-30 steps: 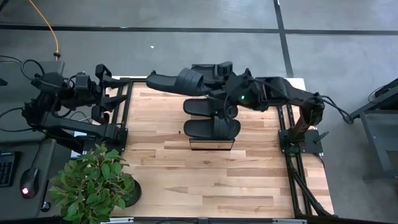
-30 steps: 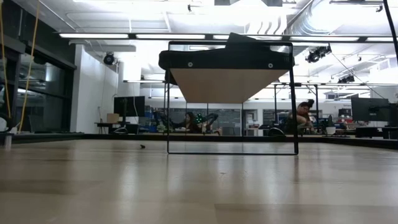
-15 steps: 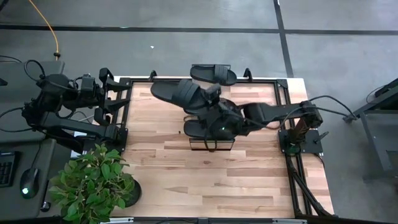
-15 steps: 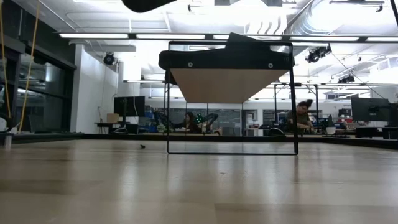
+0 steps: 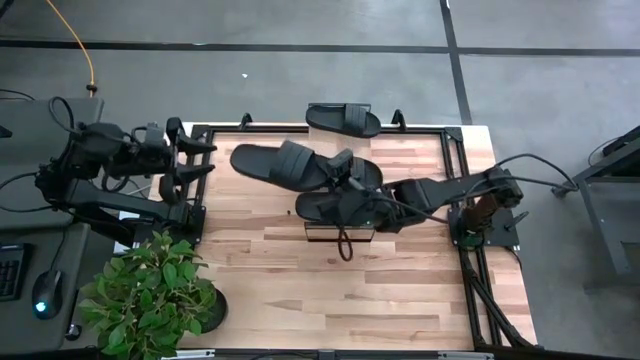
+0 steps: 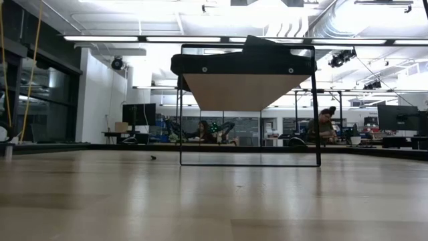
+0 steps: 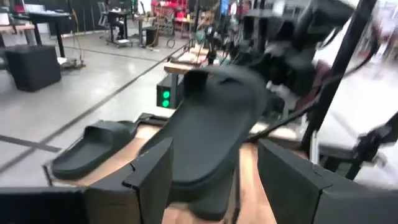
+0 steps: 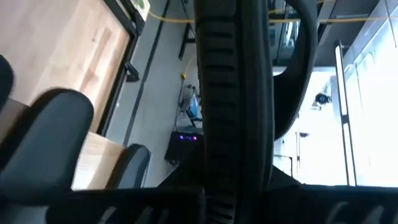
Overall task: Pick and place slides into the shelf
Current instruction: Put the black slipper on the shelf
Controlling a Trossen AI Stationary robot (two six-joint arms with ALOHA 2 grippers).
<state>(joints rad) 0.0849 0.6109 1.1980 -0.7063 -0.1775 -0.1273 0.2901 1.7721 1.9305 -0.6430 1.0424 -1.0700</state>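
Observation:
My right gripper (image 5: 340,172) reaches in from the table's right and is shut on a black slide (image 5: 285,163). The slide hangs over the table, to the far left of the shelf (image 5: 340,228), and also fills the left wrist view (image 7: 211,118). One slide (image 5: 338,206) lies on the shelf top. A second one (image 5: 365,174) behind it is partly covered by the arm. Another slide (image 5: 343,120) lies at the table's far edge. My left gripper (image 5: 200,160) waits open at the left edge, pointing at the held slide. My right gripper holds the slide by its end (image 5: 330,172) that faces the table's right, pinched between the two fingers. The fingers come about level from the right, along the slide. The ribbed sole (image 8: 230,93) runs straight out from them. The slide is lifted clear, strap up.
A potted plant (image 5: 150,295) stands at the near left corner. The near half of the wooden tabletop (image 5: 350,290) is bare. In the low view the shelf (image 6: 247,100) stands mid-table with a slide on top (image 6: 267,43); people sit in the room beyond.
My right gripper has swung from the far edge toward the near side and down, rolling its wrist, and stays shut on the slide. The slide has come from above the far edge, uncovering the slide there, and now hangs lower, near the shelf's far left. My left gripper has tipped down a little.

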